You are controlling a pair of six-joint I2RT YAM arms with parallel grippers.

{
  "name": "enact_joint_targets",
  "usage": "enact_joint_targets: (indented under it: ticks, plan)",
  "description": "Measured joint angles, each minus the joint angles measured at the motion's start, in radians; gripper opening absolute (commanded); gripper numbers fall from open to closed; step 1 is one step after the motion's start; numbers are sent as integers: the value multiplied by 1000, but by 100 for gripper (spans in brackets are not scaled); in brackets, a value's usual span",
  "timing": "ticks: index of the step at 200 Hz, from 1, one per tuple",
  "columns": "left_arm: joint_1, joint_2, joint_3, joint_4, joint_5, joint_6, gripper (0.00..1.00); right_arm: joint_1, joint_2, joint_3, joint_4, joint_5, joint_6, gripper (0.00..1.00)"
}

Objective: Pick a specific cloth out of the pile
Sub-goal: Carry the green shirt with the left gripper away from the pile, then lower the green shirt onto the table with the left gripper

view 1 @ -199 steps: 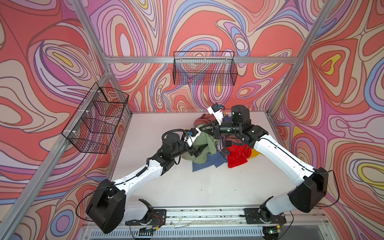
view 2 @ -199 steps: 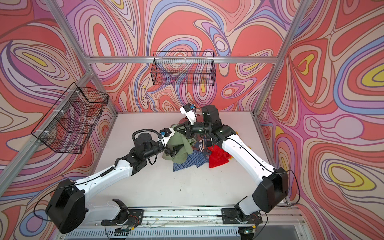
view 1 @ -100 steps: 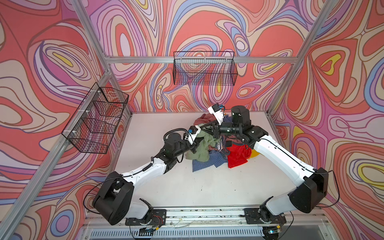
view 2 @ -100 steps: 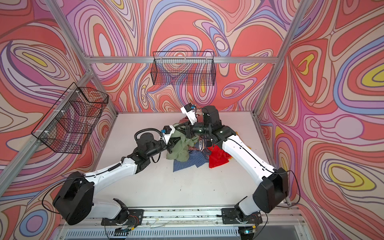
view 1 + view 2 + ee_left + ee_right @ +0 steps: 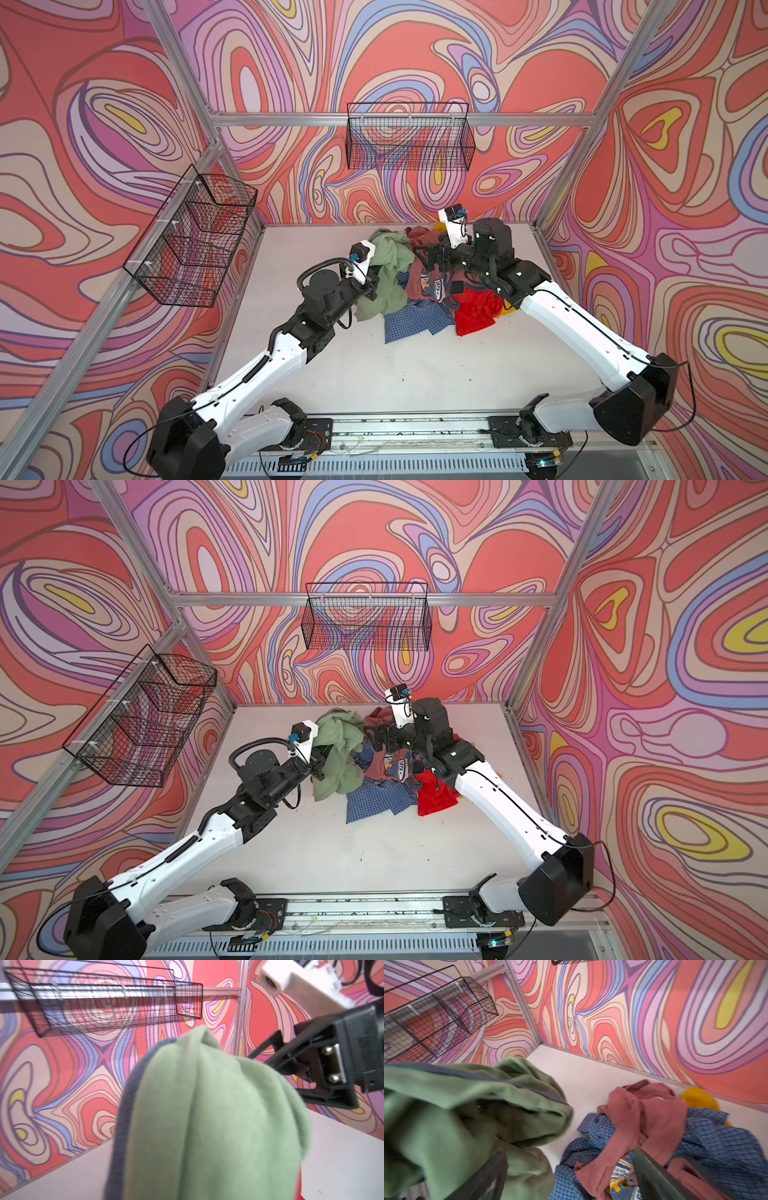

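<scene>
Your pile (image 5: 432,299) sits just beyond the left gripper (image 5: 374,286), under the right gripper (image 5: 428,259). The cloth (image 5: 388,270) drapes over the left gripper, its long axis running from past the fingertips down beside them. Left jaws are clamped on the cloth. Right jaws gape wide beside it and hold nothing.

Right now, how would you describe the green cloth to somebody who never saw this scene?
Find the pile of clothes at the back of the white table. On its left side in both top views, the left gripper holds a soft cloth. It alone is plain sage green, unlike the blue checked shirt and dusty-pink top beside it.
</scene>
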Motion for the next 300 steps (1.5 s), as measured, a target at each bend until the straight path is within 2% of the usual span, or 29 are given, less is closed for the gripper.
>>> enact_joint_targets:
  ticks: [24,47,61,76,97,120,133,150,181,201,250,276,300]
  plan:
    - [5,-90,0,-76,-105,-13,0,0,-11,-18,-1,92,1,98]
    - [32,-159,0,-148,-183,-41,0,-2,-11,-33,-2,134,1,98]
    - [76,-190,-4,-183,-209,-68,0,-2,-11,-37,-2,138,3,98]
    - [165,-218,-35,-194,-208,-118,0,-2,-11,-37,-1,140,4,98]
    - [347,-233,-114,-188,-132,-235,0,-2,-11,-37,-1,137,4,98]
    - [548,-170,-199,-146,16,-376,0,-2,-11,-37,-1,131,4,98]
    - [632,-93,-228,-91,113,-460,0,-2,-11,-37,-2,125,4,98]
    - [694,19,-241,-5,224,-564,0,-2,-11,-37,-2,121,4,98]
    - [708,186,-211,146,402,-702,0,-2,-11,-45,-2,121,4,98]
    - [695,237,-145,177,468,-747,0,-2,-11,-49,-2,121,5,98]
    - [621,233,51,180,495,-736,0,-2,-4,-49,1,116,15,98]
    - [620,255,85,241,501,-795,0,-2,12,-49,1,105,23,98]
    - [620,346,115,310,504,-858,0,-2,16,-49,1,96,30,98]
